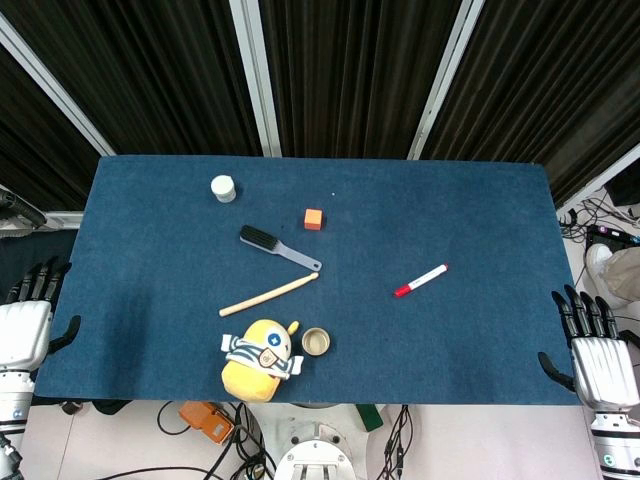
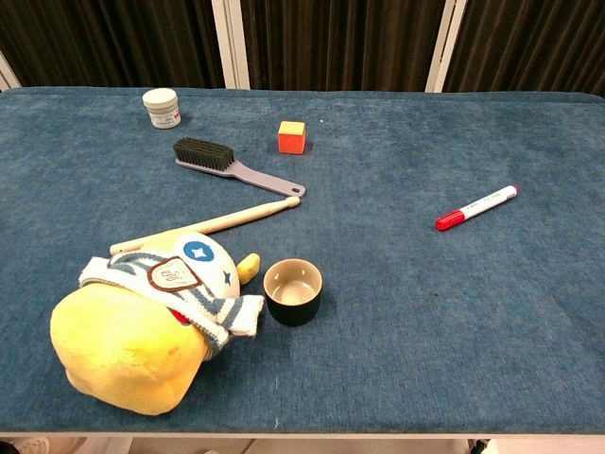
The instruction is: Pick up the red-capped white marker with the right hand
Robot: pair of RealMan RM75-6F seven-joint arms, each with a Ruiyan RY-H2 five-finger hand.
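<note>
Marker [image 1: 420,281]: lies flat, may roll if we nudge it. Right hand [image 1: 598,362]: fingers seemingly spread, holding nothing.

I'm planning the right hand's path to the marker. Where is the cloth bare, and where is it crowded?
Bare: the stretch between the right hand and the red-capped white marker, and the far right corner beyond the marker. Also the left edge beside the left hand. Crowded: left of centre, where the brush, drumstick, plush toy and small cup cluster.
</note>
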